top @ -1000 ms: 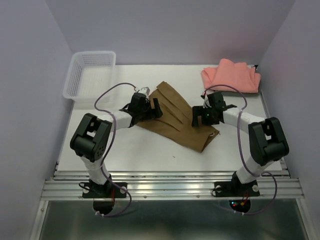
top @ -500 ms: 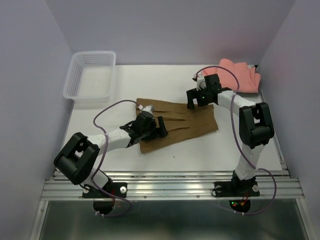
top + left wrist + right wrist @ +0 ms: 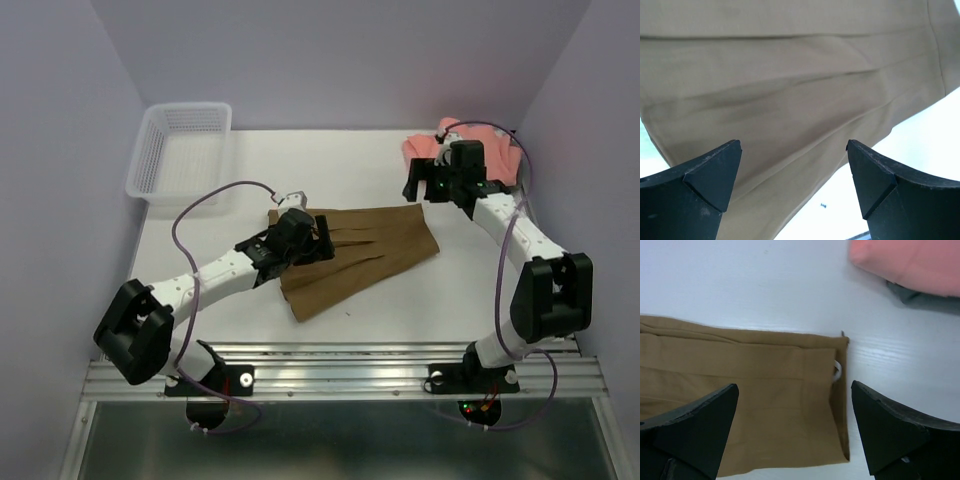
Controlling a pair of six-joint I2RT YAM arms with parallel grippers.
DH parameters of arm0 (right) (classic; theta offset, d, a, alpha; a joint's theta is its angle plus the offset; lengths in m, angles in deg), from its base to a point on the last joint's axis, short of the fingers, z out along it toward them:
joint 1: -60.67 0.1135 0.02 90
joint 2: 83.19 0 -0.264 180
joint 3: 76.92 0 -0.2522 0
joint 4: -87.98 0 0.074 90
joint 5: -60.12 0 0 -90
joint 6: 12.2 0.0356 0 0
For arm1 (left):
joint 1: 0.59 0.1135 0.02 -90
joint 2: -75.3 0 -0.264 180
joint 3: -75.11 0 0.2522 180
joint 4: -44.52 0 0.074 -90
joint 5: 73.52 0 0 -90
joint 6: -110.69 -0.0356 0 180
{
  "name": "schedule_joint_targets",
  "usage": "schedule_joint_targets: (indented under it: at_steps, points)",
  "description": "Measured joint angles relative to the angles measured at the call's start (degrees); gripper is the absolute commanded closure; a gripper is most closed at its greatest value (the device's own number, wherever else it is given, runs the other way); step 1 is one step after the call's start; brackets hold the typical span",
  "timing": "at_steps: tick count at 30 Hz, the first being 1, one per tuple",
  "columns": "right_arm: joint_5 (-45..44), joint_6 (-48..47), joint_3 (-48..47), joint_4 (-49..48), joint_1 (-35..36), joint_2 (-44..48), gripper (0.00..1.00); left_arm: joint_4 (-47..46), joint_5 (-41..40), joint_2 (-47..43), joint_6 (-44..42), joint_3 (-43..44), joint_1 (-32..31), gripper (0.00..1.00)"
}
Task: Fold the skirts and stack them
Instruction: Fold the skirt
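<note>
Far left: basket, no part of this step. Mid-worktop: brown skirt laid flat, pleats fanned, not yet folded. Over its left end: left fingers, spread wide, grasping nothing. Just past its far right corner: right fingers, also released and empty. Far right: pink skirt bundled on top of grey skirt. Judged step: flattening done, folding about to start. Next: lower onto one edge, pinch cloth only, carry across, then stack on pink.
</note>
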Motion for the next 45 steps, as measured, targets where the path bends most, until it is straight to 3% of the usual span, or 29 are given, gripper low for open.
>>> schedule_joint_targets:
  at_steps: [5, 12, 16, 22, 26, 28, 31, 35, 45]
  points:
    - [2.69, 0.26, 6.58, 0.48, -5.77, -0.76, 0.0, 0.11, -2.21, 3.5, 0.0, 3.74, 0.74, 0.01]
    - [3.82, 0.42, 9.29, 1.2, -6.97, -7.15, 0.0, 0.28, -1.33, 10.78, -1.03, 6.91, 1.46, 0.01]
    - [5.31, 0.59, 11.21, 1.14, -7.8, -7.87, 0.08, -0.17, -0.13, 12.0, -2.34, 8.61, 1.44, 0.01]
    - [5.9, 0.92, 12.07, 0.7, -7.85, -9.09, 0.1, -2.29, 1.64, 13.11, -4.55, 11.32, 1.44, 0.01]
    - [6.12, 0.98, 12.24, 0.39, -7.69, -9.09, 0.21, -3.61, 2.67, 15.61, -5.66, 13.05, 1.44, 0.01]
    - [5.84, 1.16, 12.28, 0.42, -7.28, -9.09, 0.22, -3.96, 3.13, 16.96, -6.03, 13.38, 1.44, 0.01]
    - [2.89, 1.09, 12.28, 0.39, -4.76, -9.33, 0.34, -3.91, 3.61, 18.64, -6.49, 13.49, 1.44, 0.01]
    - [-2.69, 2.12, 12.02, 0.26, 0.17, -10.05, 0.68, -4.57, 4.24, 20.24, -6.8, 13.81, 1.44, 0.01]
    - [-9.77, 4.96, 10.43, 1.42, 3.43, -10.4, 0.97, -6.12, 4.87, 23.21, -6.95, 13.81, 1.44, 0.01]
